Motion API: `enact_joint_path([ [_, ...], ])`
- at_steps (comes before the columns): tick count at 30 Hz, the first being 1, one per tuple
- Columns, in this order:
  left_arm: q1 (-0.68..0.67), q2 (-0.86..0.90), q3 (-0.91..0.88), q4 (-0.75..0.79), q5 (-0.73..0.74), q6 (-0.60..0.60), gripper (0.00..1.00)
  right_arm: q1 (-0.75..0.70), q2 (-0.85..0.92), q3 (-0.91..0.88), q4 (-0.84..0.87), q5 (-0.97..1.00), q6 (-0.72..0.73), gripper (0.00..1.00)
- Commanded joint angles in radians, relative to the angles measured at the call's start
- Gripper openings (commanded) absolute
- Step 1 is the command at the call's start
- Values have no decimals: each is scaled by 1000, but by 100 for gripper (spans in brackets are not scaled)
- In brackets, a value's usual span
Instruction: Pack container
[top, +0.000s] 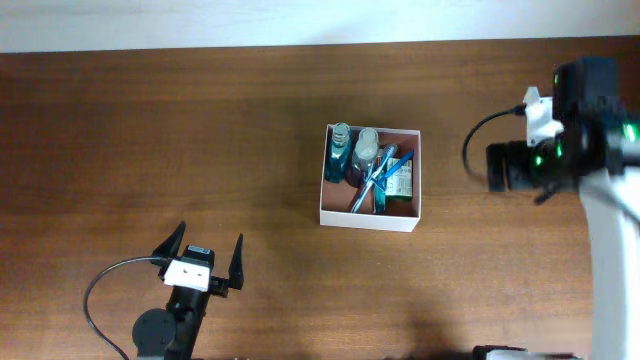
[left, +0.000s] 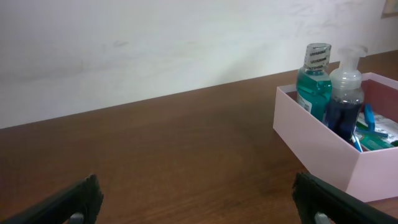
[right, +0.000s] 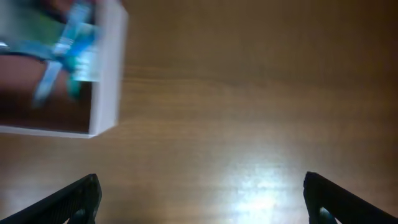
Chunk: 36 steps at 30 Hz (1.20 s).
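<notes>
The container (top: 365, 218) is a square white box near the table's middle. It holds a green mouthwash bottle (top: 340, 150), a clear pump bottle (top: 365, 152), a blue toothbrush (top: 376, 180) and a green packet (top: 403, 180). My left gripper (top: 205, 248) is open and empty near the front edge, far left of the box. Its wrist view (left: 202, 205) shows the box wall (left: 317, 143) and both bottles (left: 314, 81) (left: 345, 93) at the right. My right gripper (top: 520, 168) hovers right of the box. Its wrist view (right: 205, 202) shows it open and empty, with the box corner (right: 109, 74) at upper left.
The brown wooden table (top: 150, 130) runs to a pale wall at the back (left: 155, 43). A black cable (top: 100, 300) loops beside the left arm's base. A cable (top: 475, 140) also hangs off the right arm.
</notes>
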Motion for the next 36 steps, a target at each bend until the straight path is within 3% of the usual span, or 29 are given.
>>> enact_joint_path([
  [1, 2, -8, -6, -2, -11, -12, 99, 62, -122, 1, 0, 6, -7, 99],
  [13, 2, -8, -6, -2, -11, -12, 99, 91, -428, -9, -16, 6, -7, 99],
  [18, 2, -8, -6, -2, -11, -12, 99, 91, -549, -118, 39, -52, -3, 99],
  [29, 2, -8, -6, -2, -11, -12, 99, 103, -976, -846, 688, -323, -2, 99],
  [36, 2, -8, -6, -2, -11, -12, 99, 151, -1241, -1225, 1112, -352, -2, 99],
])
